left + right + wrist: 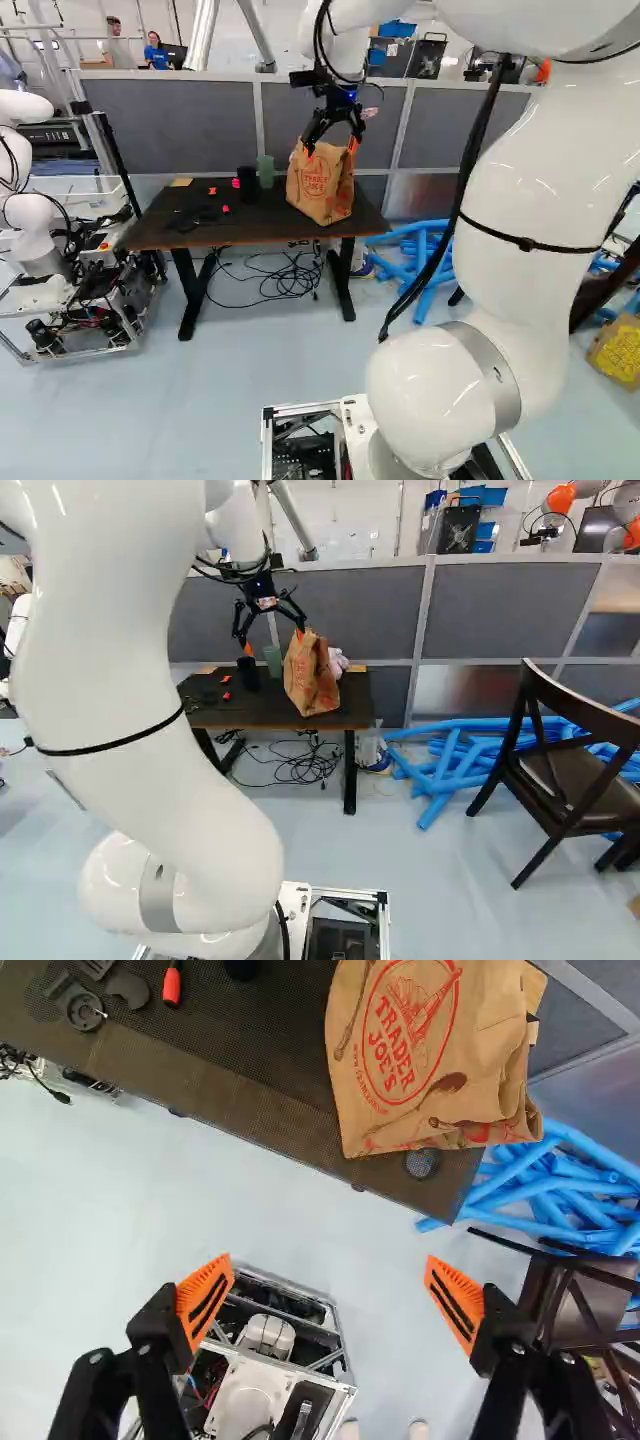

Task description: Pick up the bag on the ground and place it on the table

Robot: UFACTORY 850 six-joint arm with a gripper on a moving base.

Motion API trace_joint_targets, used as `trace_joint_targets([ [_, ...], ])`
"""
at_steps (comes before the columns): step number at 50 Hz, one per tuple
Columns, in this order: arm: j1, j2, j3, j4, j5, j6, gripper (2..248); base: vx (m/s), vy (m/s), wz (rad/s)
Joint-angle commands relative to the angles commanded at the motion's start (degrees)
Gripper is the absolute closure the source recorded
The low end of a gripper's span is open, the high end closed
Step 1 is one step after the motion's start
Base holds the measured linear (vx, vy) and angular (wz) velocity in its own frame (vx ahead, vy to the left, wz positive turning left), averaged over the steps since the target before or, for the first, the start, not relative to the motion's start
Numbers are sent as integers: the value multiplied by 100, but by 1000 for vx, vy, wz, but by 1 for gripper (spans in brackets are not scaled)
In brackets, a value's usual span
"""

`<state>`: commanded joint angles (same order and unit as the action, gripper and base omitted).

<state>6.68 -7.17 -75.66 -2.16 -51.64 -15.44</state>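
Note:
The gripper [332,148] hangs over the table at the top of the brown paper bag in the left base view; in the right base view the gripper [273,643] appears above and partly left of it. Seen from the wrist, the gripper [329,1295] has its orange-padded fingers spread wide, with nothing held between them. The brown paper bag [320,185] rests on the dark table [235,225], near one end; in the wrist view the bag [400,1055] lies ahead of the fingers, its top looking folded or crumpled.
Black and green cups [265,171], a red-handled tool [172,984] and small parts share the tabletop. Grey partitions [520,610] stand behind. Cables [285,278] lie beneath the table, blue tubes [450,765] beside it, near a dark chair [560,760]. Another robot [35,230] stands left.

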Motion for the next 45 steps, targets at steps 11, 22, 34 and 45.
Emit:
trace_joint_targets([
  [11, -36, 126, 384, 12, 552, 84, 3, 0, 0, 0],
  [22, -78, 269, 822, 25, 1182, 180, 3, 0, 0, 0],
  [34, -129, 446, 1361, 42, 1958, 297, 3, 0, 0, 0],
  [45, -182, 630, 1922, 59, 2765, 420, 3, 0, 0, 0],
])
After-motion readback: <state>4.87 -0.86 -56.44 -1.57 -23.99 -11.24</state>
